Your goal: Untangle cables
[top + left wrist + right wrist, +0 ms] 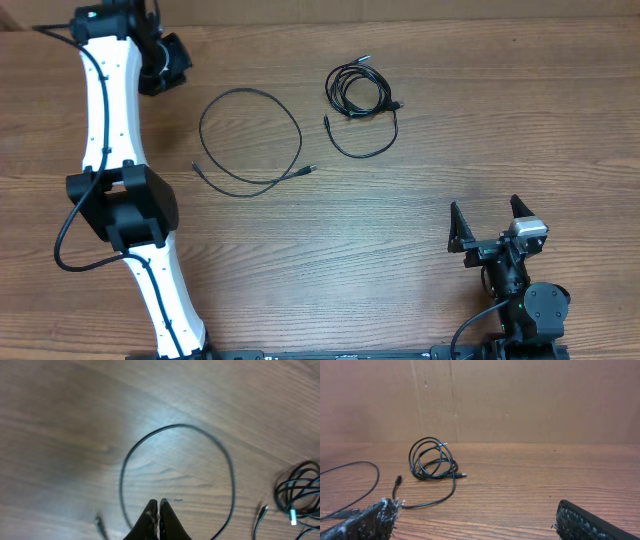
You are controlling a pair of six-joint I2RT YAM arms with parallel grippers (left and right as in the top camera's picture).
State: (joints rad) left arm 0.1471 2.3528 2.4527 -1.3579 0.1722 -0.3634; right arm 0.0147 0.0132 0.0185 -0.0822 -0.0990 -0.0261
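Overhead: 1 looped cable point(300, 143) near 1 coiled bundle point(352, 92).

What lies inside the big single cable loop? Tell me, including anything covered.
Only bare table wood shows inside the loop; overhead, nothing covers it. In the left wrist view, the shut left gripper hides a sliver near the loop's lower edge.

We see a matt, grained wooden table point(400, 250). Ahead of the right gripper point(475, 510), whose pads point(367, 522) look rough and black, the cables point(436, 477) have a smooth, slightly glossy plastic skin.
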